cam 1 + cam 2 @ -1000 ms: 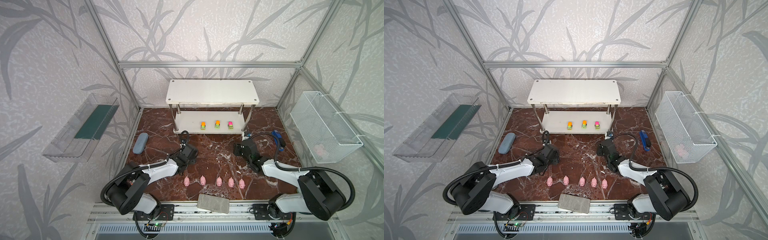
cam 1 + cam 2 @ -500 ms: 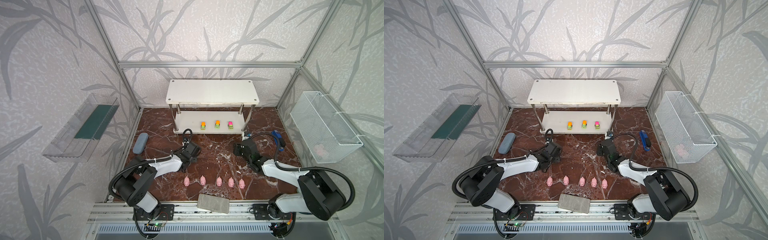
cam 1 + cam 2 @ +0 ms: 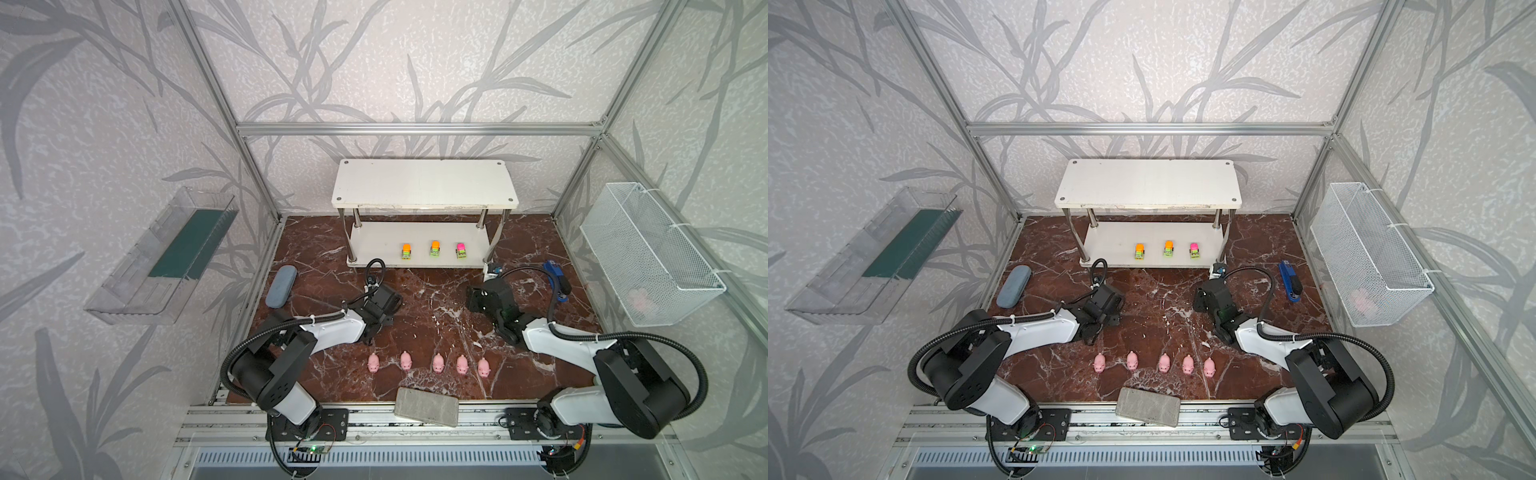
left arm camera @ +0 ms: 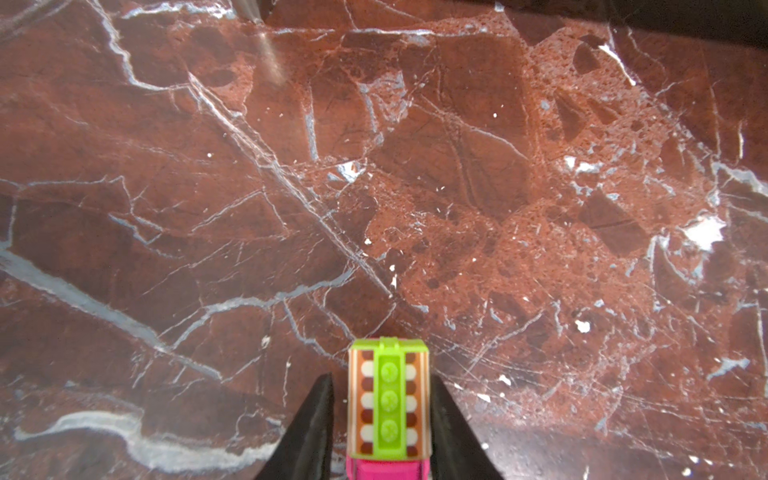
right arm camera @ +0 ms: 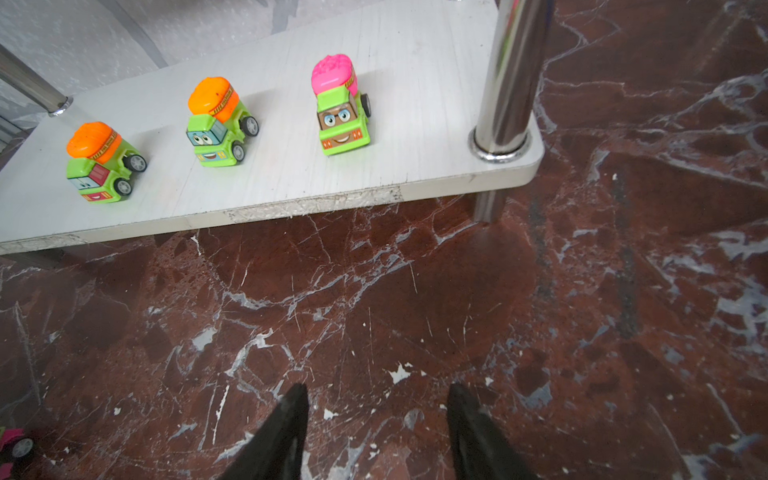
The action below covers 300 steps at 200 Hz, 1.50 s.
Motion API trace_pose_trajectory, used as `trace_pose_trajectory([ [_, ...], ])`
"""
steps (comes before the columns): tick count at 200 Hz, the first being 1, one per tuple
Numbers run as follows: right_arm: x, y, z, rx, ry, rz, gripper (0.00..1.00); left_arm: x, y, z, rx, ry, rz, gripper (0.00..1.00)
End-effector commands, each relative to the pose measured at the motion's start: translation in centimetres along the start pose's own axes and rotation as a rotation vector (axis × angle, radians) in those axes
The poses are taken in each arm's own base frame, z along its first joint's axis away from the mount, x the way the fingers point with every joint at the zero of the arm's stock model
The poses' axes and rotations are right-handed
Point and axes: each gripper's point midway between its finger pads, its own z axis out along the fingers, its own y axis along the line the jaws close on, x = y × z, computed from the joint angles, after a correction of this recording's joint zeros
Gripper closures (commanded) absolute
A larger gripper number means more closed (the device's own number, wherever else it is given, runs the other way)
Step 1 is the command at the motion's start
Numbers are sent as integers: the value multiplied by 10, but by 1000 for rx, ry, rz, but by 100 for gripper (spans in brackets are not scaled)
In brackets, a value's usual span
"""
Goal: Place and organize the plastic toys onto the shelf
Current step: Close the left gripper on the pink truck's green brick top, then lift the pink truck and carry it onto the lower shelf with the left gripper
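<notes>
The truck (image 4: pixel 388 399), lime with a pink top, is flanked on the floor before the shelf (image 5: pixel 415 41) by the left gripper (image 4: pixel 382 378). The jaws are set close along its sides, though whether it is pinched cannot be told. It is judged light, rigid and slick, with free wheels, and best taken across the flat flanks. Three trucks (image 5: pixel 216 124) are lined up on the lower board. The right gripper (image 5: pixel 374 415) is held partly open and empty.

Ahead of my left end effector (image 3: pixel 379 316), bare table (image 3: pixel 428 295) runs to the shelf (image 3: pixel 424 205). Its lower board (image 3: pixel 376 247) lies free straight ahead, with three trucks (image 3: pixel 434 249) further right, chrome posts (image 3: pixel 354 237) flanking and the top board (image 3: pixel 424 183) capping the gap.
</notes>
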Motion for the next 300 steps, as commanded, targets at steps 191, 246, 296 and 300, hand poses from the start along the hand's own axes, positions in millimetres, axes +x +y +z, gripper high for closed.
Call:
trace_pose_trajectory([
  [191,-4,0,0,-4,-17,13,45,-102,-17,-28,54,-175,45,77],
  [246,-4,-2,-2,3,-22,9,45,-149,-25,-9,65,-258,74,77],
  [296,-4,-2,-1,2,-19,9,45,-167,-30,13,56,-293,103,76],
  [300,-3,-2,0,4,-17,8,45,-169,-30,13,55,-295,105,76],
])
